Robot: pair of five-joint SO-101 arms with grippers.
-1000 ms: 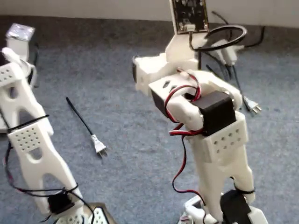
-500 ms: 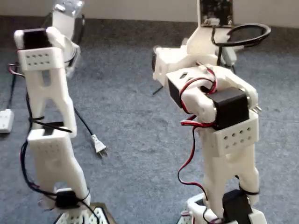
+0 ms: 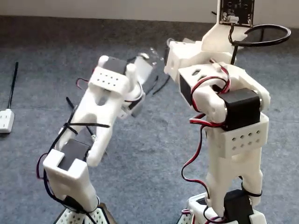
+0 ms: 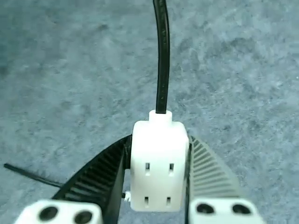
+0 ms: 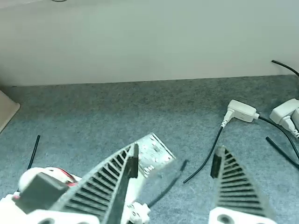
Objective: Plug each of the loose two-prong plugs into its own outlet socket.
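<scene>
My left gripper (image 4: 159, 140) is shut on a white outlet socket (image 4: 158, 168) that has two pairs of slots facing the camera. Its black cord (image 4: 162, 56) runs away over the carpet. In the high view the left arm (image 3: 105, 102) leans across the middle, with its gripper (image 3: 142, 70) close beside the right arm (image 3: 233, 116). My right gripper (image 5: 176, 154) stands open above the carpet with nothing between its fingers. Beyond it lies a white plug piece (image 5: 240, 111) on a black cord. Another white socket (image 3: 5, 120) lies at the left edge.
A second white piece (image 5: 286, 112) with black cords lies at the far side near the wall (image 5: 140, 42). A thin black cord (image 3: 70, 103) crosses the grey carpet under the left arm. A black cable loop (image 3: 261, 35) hangs by the right arm's camera.
The left arm has swung from the left edge to the middle, bringing its gripper close to the right arm. The right arm has shifted a little to the right.
</scene>
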